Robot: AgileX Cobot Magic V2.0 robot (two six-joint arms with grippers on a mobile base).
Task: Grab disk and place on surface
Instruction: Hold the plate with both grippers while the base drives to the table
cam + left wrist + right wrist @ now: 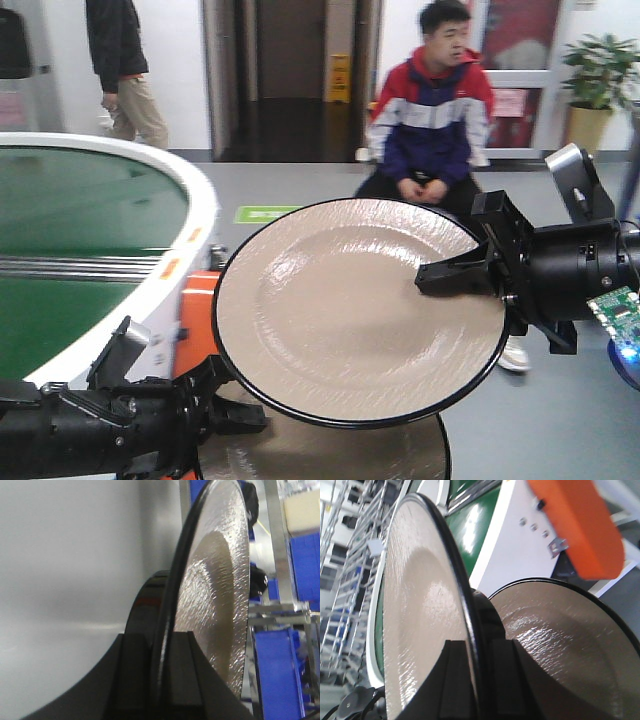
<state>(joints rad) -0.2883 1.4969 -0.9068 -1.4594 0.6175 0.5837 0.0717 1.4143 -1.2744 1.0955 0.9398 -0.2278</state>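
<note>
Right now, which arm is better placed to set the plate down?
Right, likely: the right hand clamps the plate by its rim, holding it aloft. The left hand straddles the rim of a second, lower plate; its grip is unclear.

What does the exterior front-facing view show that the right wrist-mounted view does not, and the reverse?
Only the front view shows the seated man, the potted plant, the left gripper at the lower beige plate's near-left rim, and the right gripper from outside. Only the right wrist view shows white racking at its left edge. Both show the beige plate held at its rim by the right gripper, a second beige plate lower down, the green conveyor and the orange part beside it.
</note>
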